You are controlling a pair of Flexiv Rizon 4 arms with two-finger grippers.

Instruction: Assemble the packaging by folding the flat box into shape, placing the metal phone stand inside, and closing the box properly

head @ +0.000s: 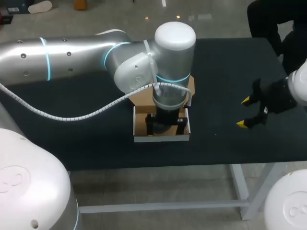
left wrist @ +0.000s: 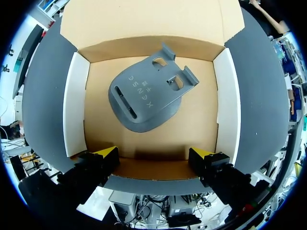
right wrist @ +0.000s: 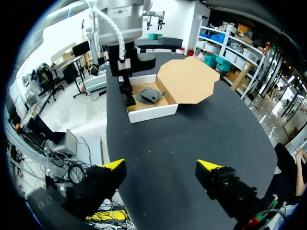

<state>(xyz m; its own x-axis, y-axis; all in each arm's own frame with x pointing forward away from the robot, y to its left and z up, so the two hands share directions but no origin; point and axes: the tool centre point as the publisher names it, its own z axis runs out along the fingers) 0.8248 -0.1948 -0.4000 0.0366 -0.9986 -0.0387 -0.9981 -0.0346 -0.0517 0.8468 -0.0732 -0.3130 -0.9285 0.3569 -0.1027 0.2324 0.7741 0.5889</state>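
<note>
The cardboard box (head: pixel 161 138) stands folded into a tray with white walls in the middle of the black table, its brown lid (right wrist: pixel 188 80) lying open flat behind it. The grey metal phone stand (left wrist: pixel 147 94) lies flat on the box floor; it also shows as the phone stand (right wrist: pixel 150 95) in the right wrist view. My left gripper (left wrist: pixel 154 158) hangs open straight over the box, its yellow tips down inside it by the near wall, touching nothing. My right gripper (head: pixel 243 113) is open and empty over bare table, well to the right of the box (right wrist: pixel 149 106).
The left arm (head: pixel 96 57) reaches across the table's left half and hides the middle of the box from the head view. Its white cable (head: pixel 76 115) loops over the table (head: pixel 225 143). Bare black surface lies between the box and my right gripper.
</note>
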